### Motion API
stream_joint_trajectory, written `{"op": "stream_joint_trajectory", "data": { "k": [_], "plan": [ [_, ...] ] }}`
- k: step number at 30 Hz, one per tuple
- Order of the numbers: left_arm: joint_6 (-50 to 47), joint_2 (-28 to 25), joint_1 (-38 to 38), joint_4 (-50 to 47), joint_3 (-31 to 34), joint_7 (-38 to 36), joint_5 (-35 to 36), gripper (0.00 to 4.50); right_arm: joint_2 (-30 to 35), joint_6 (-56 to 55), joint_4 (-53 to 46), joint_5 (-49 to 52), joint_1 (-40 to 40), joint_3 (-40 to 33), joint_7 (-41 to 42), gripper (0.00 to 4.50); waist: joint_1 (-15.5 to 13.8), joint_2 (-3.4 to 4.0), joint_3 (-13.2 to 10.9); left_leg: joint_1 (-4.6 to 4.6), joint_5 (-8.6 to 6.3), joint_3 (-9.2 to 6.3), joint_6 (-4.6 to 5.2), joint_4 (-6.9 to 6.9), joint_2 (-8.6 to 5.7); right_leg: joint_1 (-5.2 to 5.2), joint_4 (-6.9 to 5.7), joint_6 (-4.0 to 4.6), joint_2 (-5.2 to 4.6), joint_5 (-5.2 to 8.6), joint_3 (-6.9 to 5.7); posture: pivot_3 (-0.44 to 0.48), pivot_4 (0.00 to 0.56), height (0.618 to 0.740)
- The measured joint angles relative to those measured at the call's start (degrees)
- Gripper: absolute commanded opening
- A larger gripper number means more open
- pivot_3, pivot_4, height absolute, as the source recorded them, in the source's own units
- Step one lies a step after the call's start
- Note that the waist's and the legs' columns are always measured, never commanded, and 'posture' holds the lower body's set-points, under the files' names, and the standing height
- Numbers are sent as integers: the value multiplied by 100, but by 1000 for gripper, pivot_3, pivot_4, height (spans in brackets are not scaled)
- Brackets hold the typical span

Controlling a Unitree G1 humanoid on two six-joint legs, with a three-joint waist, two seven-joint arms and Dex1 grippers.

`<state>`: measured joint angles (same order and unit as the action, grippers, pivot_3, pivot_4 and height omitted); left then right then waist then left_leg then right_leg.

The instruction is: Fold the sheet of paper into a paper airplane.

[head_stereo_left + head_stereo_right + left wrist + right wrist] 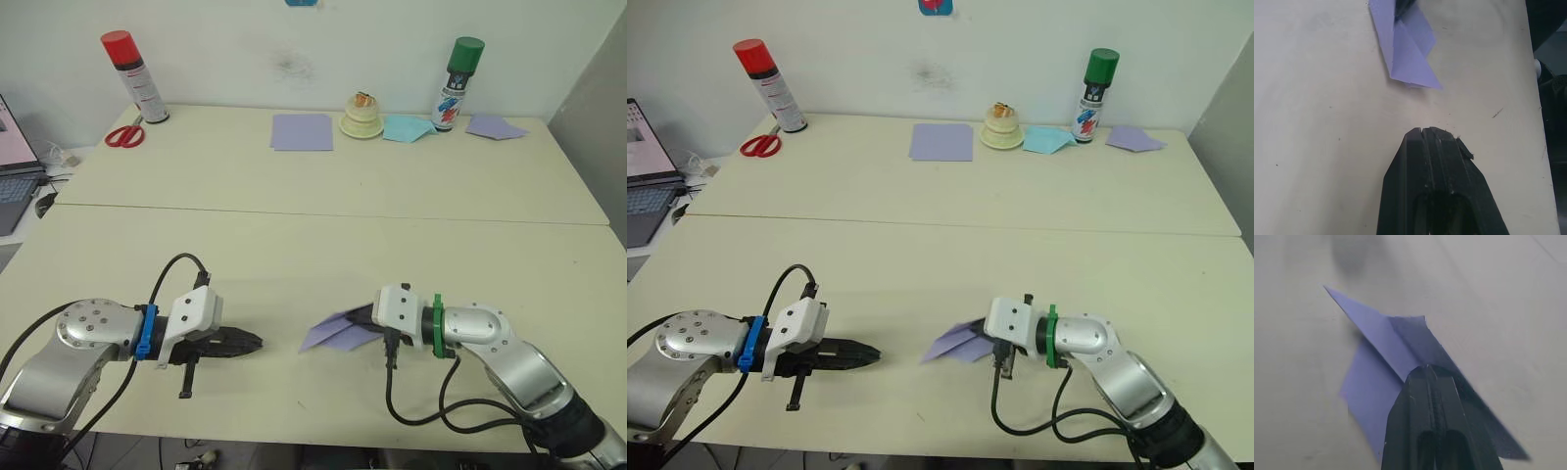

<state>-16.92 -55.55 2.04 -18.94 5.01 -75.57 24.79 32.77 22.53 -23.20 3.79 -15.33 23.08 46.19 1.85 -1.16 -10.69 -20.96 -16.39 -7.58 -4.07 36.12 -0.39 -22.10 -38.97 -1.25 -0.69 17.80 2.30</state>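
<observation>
The cream table (294,245) is stretching across the frame, its near edge running along the bottom and a seam crossing the middle; a broad bare stretch is lying open between the two arms and the far row of things.

Along the far edge, at the upper left, a red-capped spray can (132,76) is standing beside red scissors (123,135). At upper centre a flat lavender sheet (302,131) is lying, then a small cream cake-like object (361,117), a pale blue paper piece (408,128), a green-capped spray can (456,83) and another folded lavender piece (495,125).

In the lower centre the paper airplane (338,332), thin creased lavender paper with a pointed tip, is resting low over the tabletop. The right gripper (368,320) is clamping its black fingers on the rear fold. The left gripper (247,343), lower left, is hanging with fingers pressed together, holding nothing, near the airplane's tip but apart from it.
</observation>
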Motion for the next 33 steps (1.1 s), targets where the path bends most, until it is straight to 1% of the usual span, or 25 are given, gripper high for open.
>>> {"op": "stream_joint_trajectory", "data": {
  "k": [2, 5, 9, 11, 12, 14, 15, 16, 19, 22, 26, 29, 33],
  "plan": [
    [19, 0, 81, -46, 53, 19, 0, 0, -152, 54, 171, 10, -229, -52, -26, 47, 0, 0, 0, 0, 0, -1, 0, 0, 0, 0, -1, 0, 1, 0, -2, 0, 150, 740],
    [31, 1, 105, -91, 82, 79, -1, 0, -278, 290, 224, 89, -362, -188, -48, 47, 1, 0, 0, 0, 0, -1, 0, 0, 1, 0, -2, 1, 1, 0, -3, 0, 150, 740],
    [33, 8, 110, -92, 82, 137, -1, 0, -242, 365, 224, 213, -394, -200, 155, 47, 0, 0, 0, 0, 0, 1, 1, 0, -1, 0, -2, 1, 0, 0, -1, 0, 150, 740],
    [35, 9, 121, -92, 83, 152, -1, 0, -157, 228, 270, 214, -477, -202, 291, 409, 2, 0, 0, 0, -1, 3, 1, 1, -1, 0, -2, 1, 0, -1, -3, 0, 150, 740],
    [36, 10, 124, -93, 83, 166, -1, 0, -125, 128, 343, 217, -572, -208, 392, 662, 2, 0, 0, 1, -1, 5, 1, 1, -1, 0, -2, 1, 0, -1, -4, 0, 150, 740],
    [39, 11, 126, -102, 86, 179, 0, 0, -14, -53, 434, 291, -785, -244, 638, 1280, 5, 1, 0, 3, 0, 5, 1, 3, 0, 0, -6, 2, 0, -1, -5, 0, 150, 740],
    [40, 11, 128, -109, 87, 181, 0, 0, 40, -127, 464, 351, -878, -284, 787, 1725, 5, 1, 0, 3, 0, 4, 2, 3, 1, 0, -6, 3, 1, -2, -6, 0, 150, 740],
    [40, 11, 129, -112, 90, 181, 0, 0, 96, -204, 500, 428, -968, -294, 958, 2017, 6, 1, 0, 3, 0, 3, 2, 4, 1, 1, -7, 3, 1, -2, -6, 0, 150, 740],
    [46, 11, 130, -138, 98, 173, 1, 0, 307, -369, 649, 578, -1310, -245, 1627, 2017, 5, 1, 0, 3, 0, 4, 2, 5, 2, 1, -7, 4, 2, -2, -8, 0, 150, 740],
    [59, 10, 134, -166, 105, 171, 1, 0, 331, -661, 1010, 600, -1620, -134, 2118, 2017, 11, 0, 0, 3, -1, 8, 2, 6, 2, 1, -7, 4, 2, -3, -9, 0, 150, 740],
    [25, 9, 194, -338, 132, 174, 32, 0, 325, -1053, 1360, 585, -1805, 75, 2650, 2017, 8, 0, 0, 2, -1, 8, 2, 8, 2, 1, -7, 4, 1, -3, -8, 0, 150, 740],
    [-3, -3, 245, -381, 176, 175, 79, 0, 278, -1213, 1500, 553, -1833, 142, 2827, 2017, 7, 1, 0, 2, -1, 8, 2, 11, 2, 1, -9, 4, 1, -3, -8, 0, 150, 740],
    [-12, -17, 275, -409, 189, 183, 88, 0, 132, -1436, 1902, 239, -2033, 302, 2859, 2017, 12, 1, 0, 3, 0, 5, 2, 21, 3, 3, -14, 10, 2, -7, -9, 0, 150, 740]
  ]
}}
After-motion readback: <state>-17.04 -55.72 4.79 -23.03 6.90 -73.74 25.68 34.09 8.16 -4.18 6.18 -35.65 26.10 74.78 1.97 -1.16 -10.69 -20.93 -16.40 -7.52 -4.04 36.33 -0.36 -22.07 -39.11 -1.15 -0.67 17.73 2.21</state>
